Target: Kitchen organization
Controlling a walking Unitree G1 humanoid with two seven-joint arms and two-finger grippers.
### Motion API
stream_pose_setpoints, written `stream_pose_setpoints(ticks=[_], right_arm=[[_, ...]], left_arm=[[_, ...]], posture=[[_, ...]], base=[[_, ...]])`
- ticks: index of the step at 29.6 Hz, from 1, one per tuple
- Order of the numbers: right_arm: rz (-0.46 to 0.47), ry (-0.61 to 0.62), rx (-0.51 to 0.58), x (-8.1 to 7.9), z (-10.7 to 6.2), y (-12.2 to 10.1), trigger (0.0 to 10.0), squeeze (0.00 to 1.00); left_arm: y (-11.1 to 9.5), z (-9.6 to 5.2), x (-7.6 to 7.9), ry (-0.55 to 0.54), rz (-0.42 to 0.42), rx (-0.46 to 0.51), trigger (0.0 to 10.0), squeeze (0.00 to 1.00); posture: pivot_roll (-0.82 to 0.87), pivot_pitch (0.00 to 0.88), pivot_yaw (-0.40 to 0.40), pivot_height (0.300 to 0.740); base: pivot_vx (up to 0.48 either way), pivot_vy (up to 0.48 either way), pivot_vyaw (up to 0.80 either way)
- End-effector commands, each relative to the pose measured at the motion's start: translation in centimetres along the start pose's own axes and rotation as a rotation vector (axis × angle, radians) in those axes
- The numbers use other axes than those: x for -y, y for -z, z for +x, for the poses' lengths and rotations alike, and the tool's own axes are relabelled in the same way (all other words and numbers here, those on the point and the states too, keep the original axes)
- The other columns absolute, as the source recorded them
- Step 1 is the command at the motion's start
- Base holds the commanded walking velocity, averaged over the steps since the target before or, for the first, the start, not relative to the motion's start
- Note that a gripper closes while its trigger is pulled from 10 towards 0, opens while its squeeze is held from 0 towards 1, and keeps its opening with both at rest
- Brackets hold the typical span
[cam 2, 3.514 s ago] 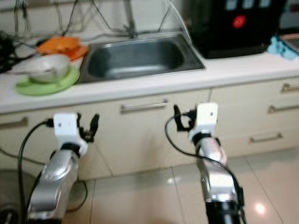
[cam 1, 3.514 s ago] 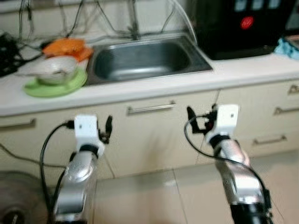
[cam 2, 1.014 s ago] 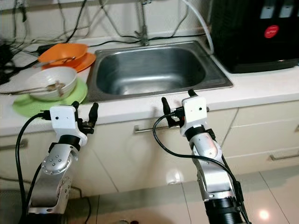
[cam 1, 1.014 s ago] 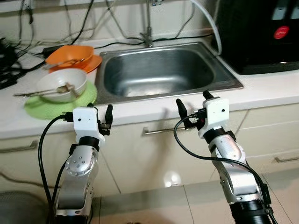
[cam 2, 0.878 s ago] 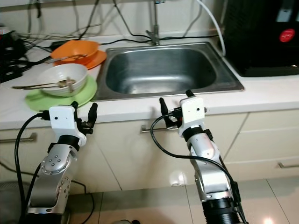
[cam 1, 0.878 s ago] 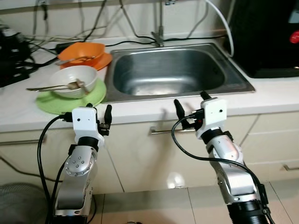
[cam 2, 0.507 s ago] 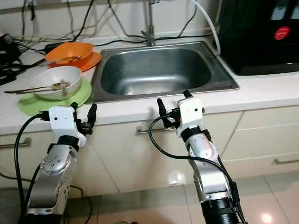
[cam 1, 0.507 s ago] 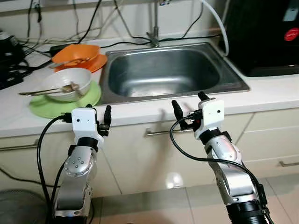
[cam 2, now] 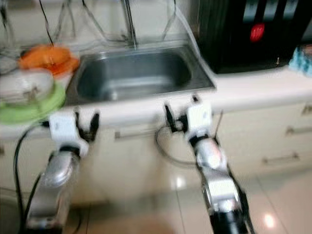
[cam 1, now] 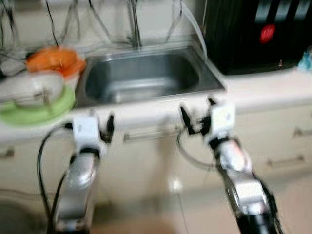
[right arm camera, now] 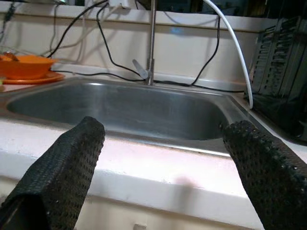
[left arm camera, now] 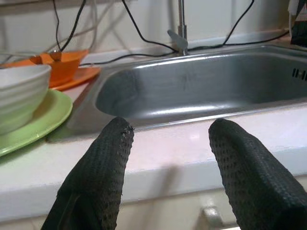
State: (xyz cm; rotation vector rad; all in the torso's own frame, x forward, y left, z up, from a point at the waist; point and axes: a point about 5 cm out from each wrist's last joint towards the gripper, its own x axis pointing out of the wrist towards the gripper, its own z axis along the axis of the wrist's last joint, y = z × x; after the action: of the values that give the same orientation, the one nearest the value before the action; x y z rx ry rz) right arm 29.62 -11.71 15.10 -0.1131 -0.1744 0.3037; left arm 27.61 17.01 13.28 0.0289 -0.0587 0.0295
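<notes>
Since half a second earlier our head camera had swung and blurred, so the steel sink sat further left in view. We held our left gripper and right gripper low before the counter edge, both with fingers spread apart and gripping nothing. On the counter left of the sink, a white bowl rested on a green plate, with an orange bowl behind. A black appliance stood right of the sink.
</notes>
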Motion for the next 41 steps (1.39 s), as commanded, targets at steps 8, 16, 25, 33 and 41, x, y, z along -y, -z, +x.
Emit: stream_pose_setpoints(ticks=[8,16,25,33,41], right_arm=[[-0.013,-0.001,0.023,0.2,0.1,-0.4,10.0,0.00],[-0.010,0.001,0.029,0.2,0.3,-0.4,10.0,0.00],[-0.012,0.005,0.037,0.2,0.3,-0.6,10.0,0.00],[-0.015,0.002,0.042,0.2,0.3,-0.6,10.0,0.00],[-0.011,0.003,0.041,0.2,0.3,-0.5,10.0,0.00]], left_arm=[[-0.5,0.3,-0.1,-0.010,-0.010,0.027,10.0,0.00],[-1.7,0.5,-0.1,0.010,-0.003,0.076,10.0,0.00],[-2.9,0.7,0.4,0.037,-0.006,0.122,10.0,0.00],[-2.7,0.7,0.5,0.034,-0.014,0.114,10.0,0.00],[-2.6,0.7,0.5,0.031,-0.019,0.110,10.0,0.00]], posture=[[-0.06,0.000,0.102,0.740],[-0.05,0.000,0.101,0.740],[-0.06,0.000,0.102,0.740],[-0.06,0.000,0.102,0.740],[-0.06,0.000,0.103,0.740]], base=[[0.000,0.000,0.34],[0.000,0.000,0.22],[0.086,0.000,0.00],[0.135,0.000,0.33],[0.000,0.000,0.52]])
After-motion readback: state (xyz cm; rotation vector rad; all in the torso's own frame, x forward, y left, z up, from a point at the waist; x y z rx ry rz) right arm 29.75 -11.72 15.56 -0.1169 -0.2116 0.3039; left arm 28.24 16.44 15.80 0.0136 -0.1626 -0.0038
